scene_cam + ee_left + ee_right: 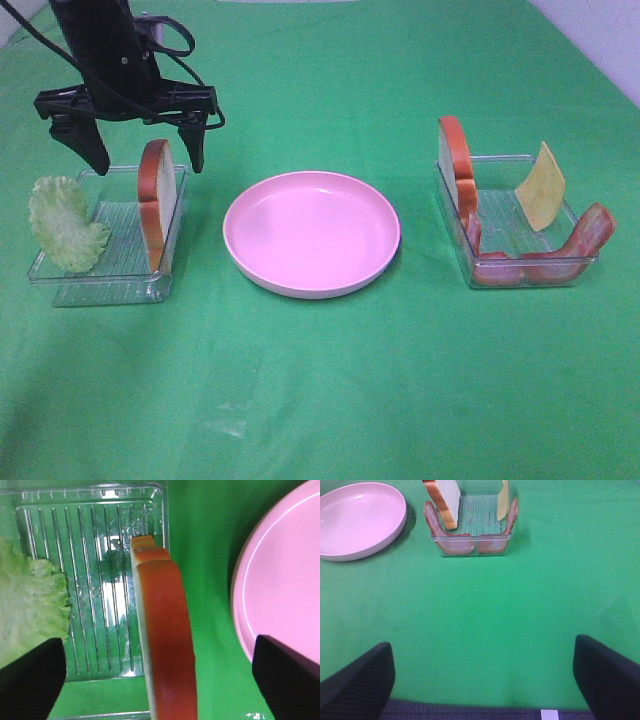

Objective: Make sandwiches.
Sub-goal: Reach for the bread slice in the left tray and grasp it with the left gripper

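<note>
Nearest, my right claw [482, 680] stands open and empty over the green table [320, 400]. Centre frame: round pink plastic plate [311, 232]. Left: clear plastic tray [110, 285] with ruffled green lettuce leaf [65, 222] and upright white bread slice [155, 200]. Right: second clear tray [520, 275] with second bread slice [453, 160], yellow cheese [541, 185], red bacon [588, 235]. Upper left: my left claw [146, 160], open, above the upright slice.

I see a table covered in green cloth [320, 400]. Directly on it sit a round pink plate [310, 230] at centre, a left clear tray [110, 270] and a right clear tray [500, 222], each apart.
</note>
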You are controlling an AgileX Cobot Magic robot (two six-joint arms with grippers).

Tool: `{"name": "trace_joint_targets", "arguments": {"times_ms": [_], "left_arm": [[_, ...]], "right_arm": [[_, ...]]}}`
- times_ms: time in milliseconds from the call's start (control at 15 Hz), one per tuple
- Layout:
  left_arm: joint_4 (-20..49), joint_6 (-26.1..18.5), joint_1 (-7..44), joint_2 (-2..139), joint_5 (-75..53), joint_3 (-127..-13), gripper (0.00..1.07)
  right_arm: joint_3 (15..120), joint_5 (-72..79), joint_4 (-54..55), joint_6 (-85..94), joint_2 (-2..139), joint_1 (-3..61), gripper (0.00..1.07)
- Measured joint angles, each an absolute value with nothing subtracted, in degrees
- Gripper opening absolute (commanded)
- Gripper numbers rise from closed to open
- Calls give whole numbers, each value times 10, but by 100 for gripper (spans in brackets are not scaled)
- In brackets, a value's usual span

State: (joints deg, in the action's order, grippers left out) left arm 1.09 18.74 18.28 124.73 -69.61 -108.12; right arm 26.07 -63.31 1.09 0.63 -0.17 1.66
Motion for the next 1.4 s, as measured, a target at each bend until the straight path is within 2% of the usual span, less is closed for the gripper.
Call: {"name": "trace_joint_targets", "arguments": {"times_ms": [400,533,600,800,867,933,1000,1133,1400], "left_arm": [[0,176,183,1282,-696,-1081,92],[-3,176,183,1284,-696,-1081,87],[-3,176,183,1285,-696,-1081,81],[-3,179,183,1285,-696,-1081,51],[-3,186,183,1285,-696,-1081,36],[-3,189,183,1285,-696,-1081,27],[-3,191,183,1285,-696,-1081,13],[-3,191,183,1285,-696,-1081,8],[-6,194,183,1285,-696,-1082,8]], "right_arm": [[261,-633,11,6,-2,17,94],[261,-633,11,6,-2,17,94],[261,-633,11,6,-2,17,94],[261,-633,11,6,-2,17,94],[261,-633,11,6,-2,17,94],[261,-633,11,6,-2,17,94],[261,-633,11,6,-2,17,94],[261,-633,11,6,-2,17,94],[261,-633,11,6,-2,17,94]]}}
